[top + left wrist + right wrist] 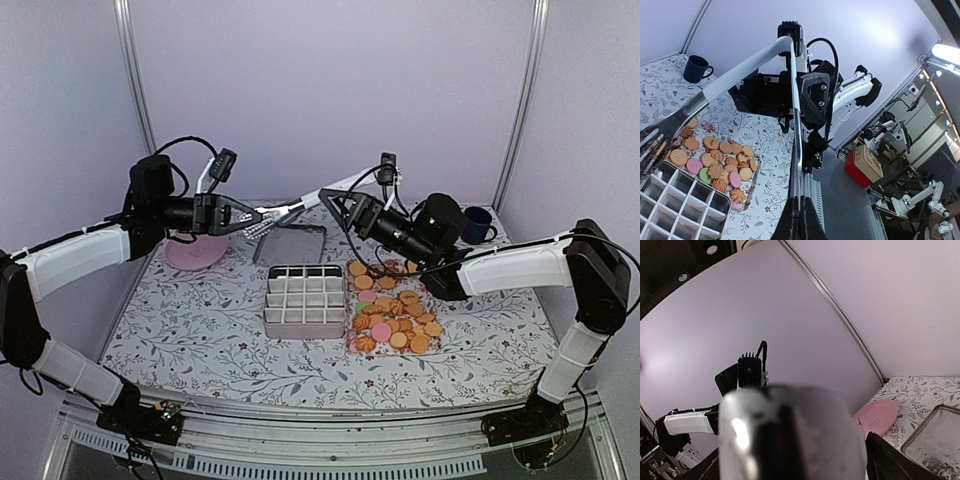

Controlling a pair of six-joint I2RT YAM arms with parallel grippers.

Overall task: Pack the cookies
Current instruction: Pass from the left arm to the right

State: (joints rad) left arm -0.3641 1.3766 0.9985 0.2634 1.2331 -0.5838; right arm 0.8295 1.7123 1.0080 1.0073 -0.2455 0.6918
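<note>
cookies [392, 318] | mostly orange, few pink, green | flat heap | right of divided box [306, 300]

Looks like a robot lab, not a home. Fenced in by plain pale walls [330, 90] on thin metal posts [135, 90]. Far beyond the left fingers [790, 225], past the table's edge: a big room with a grey floor [850, 210], a red box [856, 170], another white robot arm [920, 197] and a long bright ceiling lamp [946, 52]. Down below the fingers, a flowery cloth [765, 145] over the table.
</note>
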